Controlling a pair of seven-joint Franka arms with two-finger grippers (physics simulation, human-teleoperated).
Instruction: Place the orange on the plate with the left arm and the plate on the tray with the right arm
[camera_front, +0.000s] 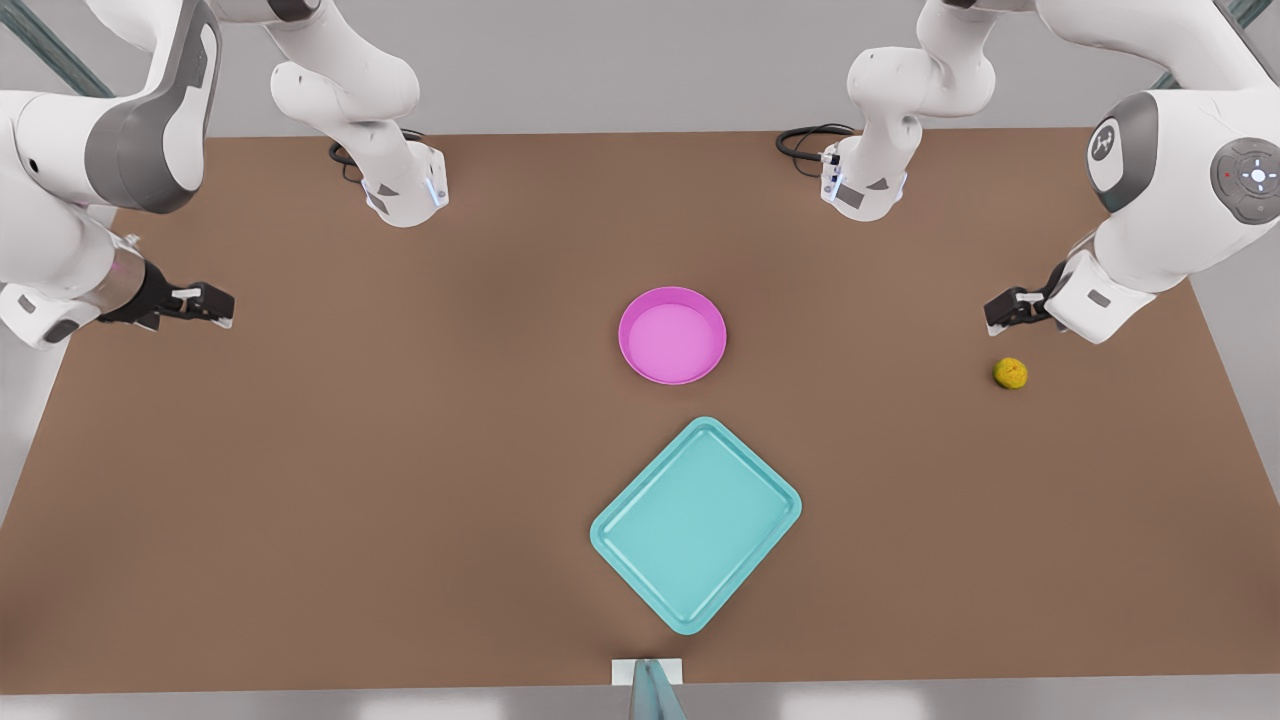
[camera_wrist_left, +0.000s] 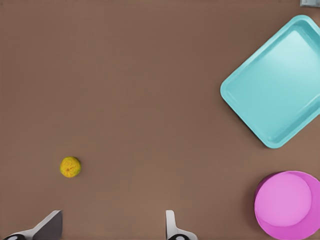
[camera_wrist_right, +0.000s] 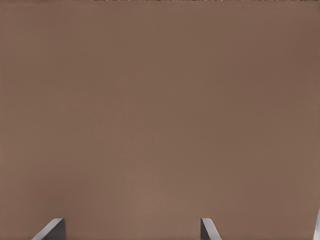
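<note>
Left end effector (camera_front: 1003, 311) open near orange (camera_front: 1010, 373), right end effector (camera_front: 205, 303) open over bare table (camera_front: 300, 480).

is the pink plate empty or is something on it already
Empty. The round magenta-pink plate holds nothing; the small yellow-orange fruit sits apart on the brown table.

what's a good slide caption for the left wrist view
Open left end effector above the table, orange nearby, tray and plate farther off.
</note>
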